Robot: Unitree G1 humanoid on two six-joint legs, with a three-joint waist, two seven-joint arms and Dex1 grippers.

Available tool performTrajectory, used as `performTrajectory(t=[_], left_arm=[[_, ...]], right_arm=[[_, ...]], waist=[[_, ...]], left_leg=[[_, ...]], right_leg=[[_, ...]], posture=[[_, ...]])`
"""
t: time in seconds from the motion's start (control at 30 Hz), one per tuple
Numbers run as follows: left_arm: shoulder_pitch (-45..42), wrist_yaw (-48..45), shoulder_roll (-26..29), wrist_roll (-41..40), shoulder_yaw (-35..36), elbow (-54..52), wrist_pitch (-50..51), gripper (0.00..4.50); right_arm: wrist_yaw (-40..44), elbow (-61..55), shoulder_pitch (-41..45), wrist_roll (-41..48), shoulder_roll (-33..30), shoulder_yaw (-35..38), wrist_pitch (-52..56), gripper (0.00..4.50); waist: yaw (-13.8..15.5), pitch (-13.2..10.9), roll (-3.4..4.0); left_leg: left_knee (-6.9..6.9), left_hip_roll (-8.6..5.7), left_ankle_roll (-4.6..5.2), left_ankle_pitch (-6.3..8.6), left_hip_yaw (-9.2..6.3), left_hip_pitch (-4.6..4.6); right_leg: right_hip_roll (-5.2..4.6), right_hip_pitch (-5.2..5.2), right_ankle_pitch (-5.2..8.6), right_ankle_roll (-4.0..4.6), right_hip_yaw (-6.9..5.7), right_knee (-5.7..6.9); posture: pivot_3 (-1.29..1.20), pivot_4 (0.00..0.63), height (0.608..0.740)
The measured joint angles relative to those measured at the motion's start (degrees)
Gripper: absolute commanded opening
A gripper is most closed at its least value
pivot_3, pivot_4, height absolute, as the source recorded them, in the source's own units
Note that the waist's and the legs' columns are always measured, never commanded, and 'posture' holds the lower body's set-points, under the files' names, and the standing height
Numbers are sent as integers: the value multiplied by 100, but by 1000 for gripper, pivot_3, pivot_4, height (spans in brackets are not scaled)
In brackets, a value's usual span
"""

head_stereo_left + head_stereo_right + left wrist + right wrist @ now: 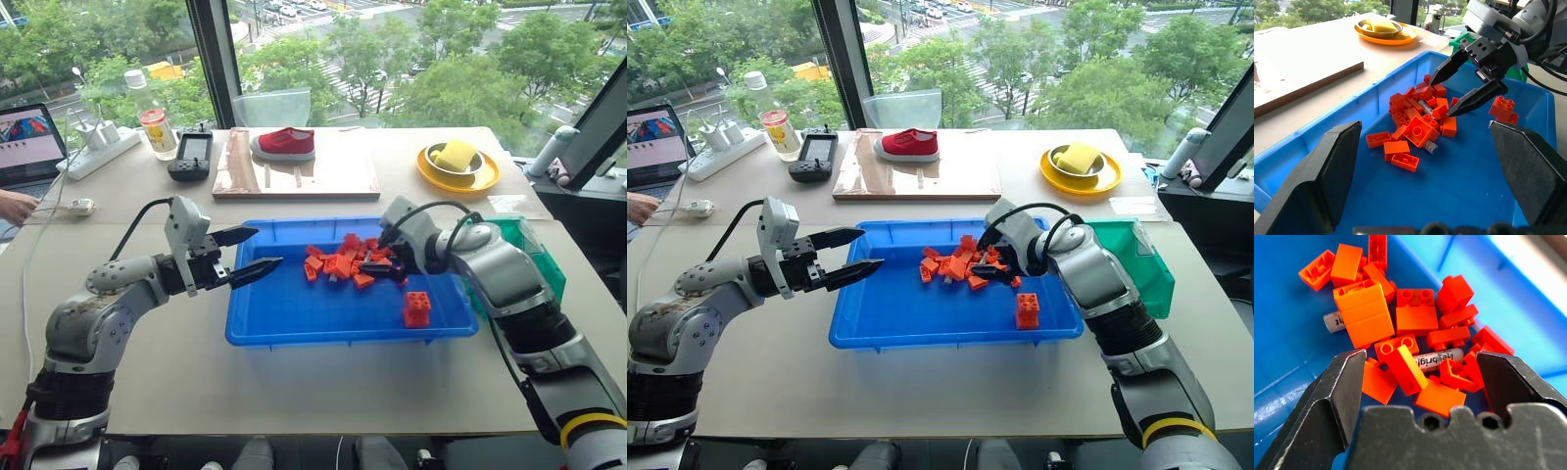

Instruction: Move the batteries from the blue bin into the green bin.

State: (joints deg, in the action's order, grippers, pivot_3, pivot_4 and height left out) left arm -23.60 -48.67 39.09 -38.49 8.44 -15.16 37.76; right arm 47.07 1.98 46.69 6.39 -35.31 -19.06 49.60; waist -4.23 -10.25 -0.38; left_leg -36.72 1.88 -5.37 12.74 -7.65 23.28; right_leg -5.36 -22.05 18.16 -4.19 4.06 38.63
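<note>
Meanwhile, the right gripper (1458, 91) is seen lowered over a heap of orange blocks (338, 261) in the far half of the blue bin (294, 308), its jaws spread wide and nothing held between them. Two batteries (1436, 359) are seen lying half buried among the blocks, one directly between the open fingers. The left gripper (249, 254) is held level above the bin's left end, also open and empty, while the green bin (1138, 259) is seen just right of the blue one.

One battery (1437, 360) among the blocks bears sideways grey print, too partial to read surely.
</note>
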Motion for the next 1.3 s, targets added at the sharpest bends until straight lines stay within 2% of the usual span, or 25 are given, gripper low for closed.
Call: performTrajectory(t=[0.17,0.2,0.23,0.53,0.87,0.97,1.13,1.3], left_arm=[[8,51,-3,-3,0,-41,0,4500],[12,58,-3,-5,0,-41,0,4500],[14,66,-3,-9,0,-41,0,4500],[22,89,-7,-21,0,-102,1,4500],[22,95,-35,-27,0,-133,1,4500],[22,94,-37,-28,0,-138,2,4500],[70,89,-37,-62,4,-157,2,4500],[116,87,-32,-84,12,-160,2,4500]], right_arm=[[40,219,-23,-78,58,-47,-151,4184],[52,220,-23,-85,58,-47,-168,3675],[72,222,-24,-99,58,-49,-177,3556],[142,315,-43,-233,58,-59,-286,474],[173,267,-49,-310,28,-58,-283,415],[255,-157,-44,-271,-203,45,-95,415],[294,-1247,-64,57,-653,685,568,415],[296,-1994,-757,217,-1278,935,1050,415]], waist=[[3,0,0],[3,0,0],[3,0,0],[4,0,0],[4,0,0],[8,0,1],[21,0,0],[45,0,-1]], left_leg=[[0,-1,-1,0,0,2],[0,-1,0,0,0,1],[0,-1,-1,0,0,1],[0,-1,-1,0,0,1],[0,-1,-1,0,0,2],[-1,-1,-1,-1,0,4],[-1,-1,0,0,0,6],[-3,-3,1,0,1,9]], right_leg=[[-1,-2,0,0,0,2],[-1,-2,0,0,0,2],[-1,-2,0,0,0,2],[0,-2,0,0,0,3],[-1,-3,0,0,0,3],[-1,-5,0,0,0,4],[-2,-5,0,0,0,3],[-3,-3,0,0,0,-1]], posture=[[0,150,740],[0,150,740],[0,150,740],[0,150,740],[0,150,740],[0,150,740],[0,150,740],[0,150,740]])
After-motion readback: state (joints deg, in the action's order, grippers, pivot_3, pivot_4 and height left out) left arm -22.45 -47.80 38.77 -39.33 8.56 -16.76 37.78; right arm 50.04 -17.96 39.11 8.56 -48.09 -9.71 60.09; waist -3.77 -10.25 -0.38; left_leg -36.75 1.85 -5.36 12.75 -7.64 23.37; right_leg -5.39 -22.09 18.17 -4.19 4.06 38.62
